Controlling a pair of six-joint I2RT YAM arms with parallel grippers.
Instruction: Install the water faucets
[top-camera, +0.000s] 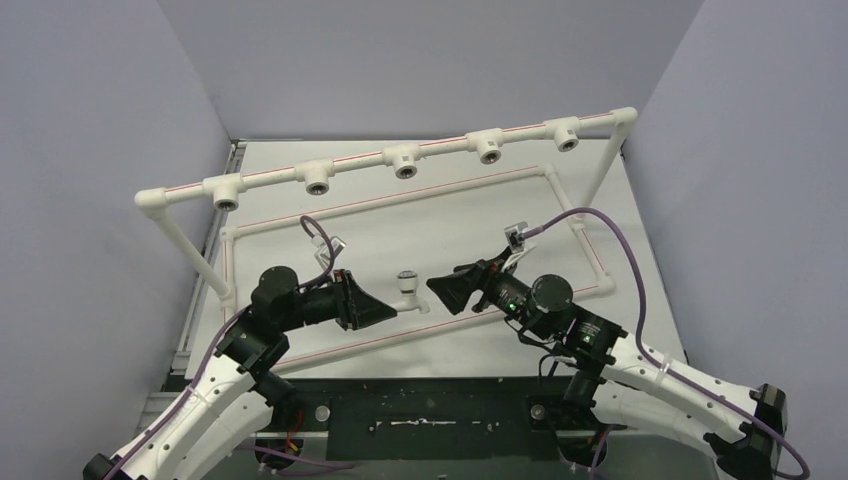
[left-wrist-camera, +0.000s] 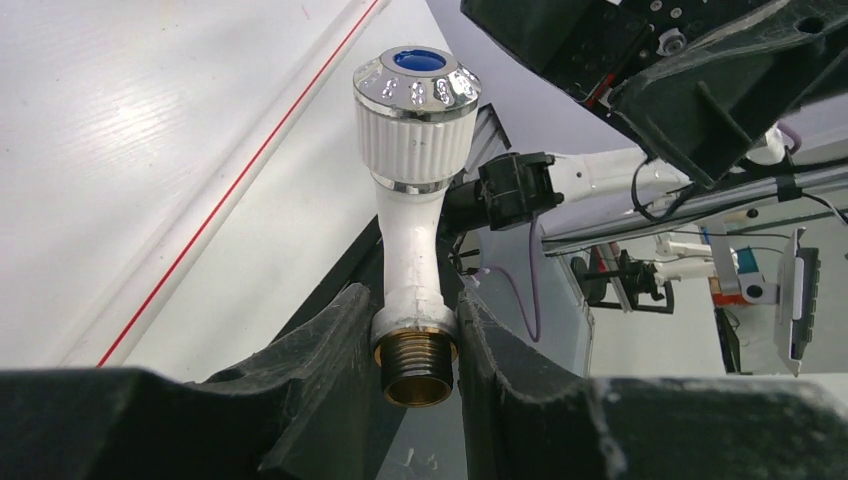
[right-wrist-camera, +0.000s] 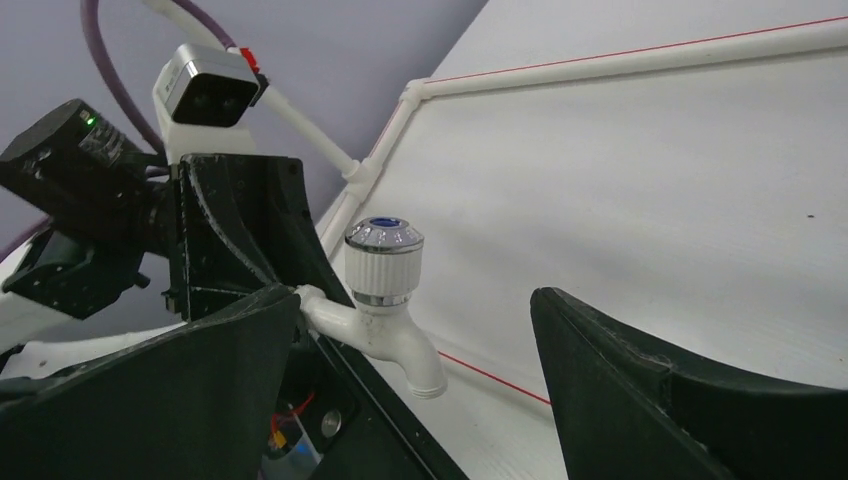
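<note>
My left gripper (top-camera: 392, 308) is shut on the water faucet (top-camera: 407, 292), a small white tap with a silvery knob and blue centre. In the left wrist view the jaws pinch its white collar just above the brass thread (left-wrist-camera: 416, 368), knob (left-wrist-camera: 416, 88) pointing away. My right gripper (top-camera: 436, 284) is open and faces the faucet from the right. In the right wrist view the faucet (right-wrist-camera: 385, 300) sits between its spread fingers (right-wrist-camera: 640, 400), nearer the left one, spout pointing down. The white pipe frame (top-camera: 400, 160) with several tee sockets stands at the back.
A lower white pipe rectangle with red lines (top-camera: 410, 200) lies on the white table around both grippers. Purple cables (top-camera: 600, 225) loop over the arms. A dark strip (top-camera: 420, 410) runs along the near edge. Grey walls close in on three sides.
</note>
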